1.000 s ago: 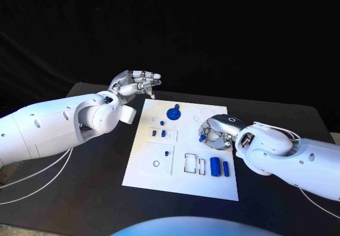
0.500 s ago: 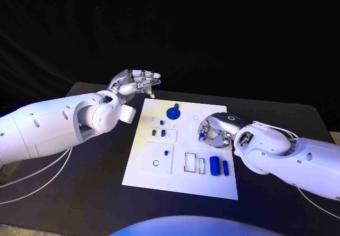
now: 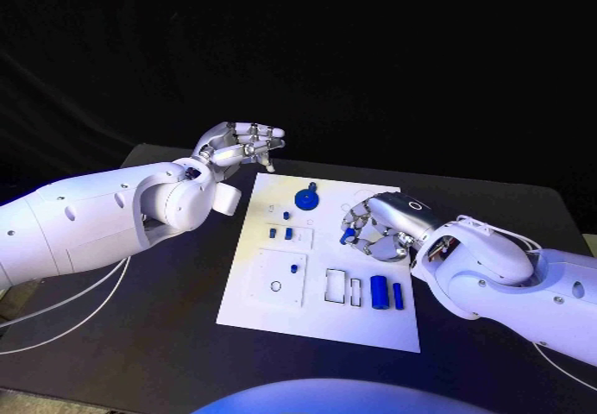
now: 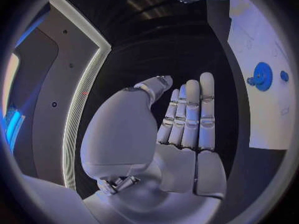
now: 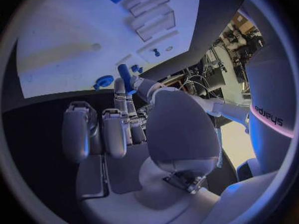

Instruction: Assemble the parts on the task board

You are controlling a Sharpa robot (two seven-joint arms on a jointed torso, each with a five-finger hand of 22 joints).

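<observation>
Right hand (image 3: 371, 229), pinching a small blue peg (image 5: 125, 76), has crept up-frame over the task board (image 3: 280, 304) toward insertion; left hand (image 3: 240, 143) idles, loosely curled, empty.

Upside-down "sharpa" wordmark on the white right arm (image 5: 272, 115), nothing else legible

The right hand (image 3: 374, 226), pinching a small blue part (image 5: 126, 77) between thumb and fingertip, rose higher over the task board (image 3: 249, 306) and moved a little to the left, away from the two blue cylinders (image 3: 387, 294) lying near the board's right edge. It ended closer to the blue gear (image 3: 304, 199). Its wrist turned, so more of the fingers faced the head camera.
</observation>
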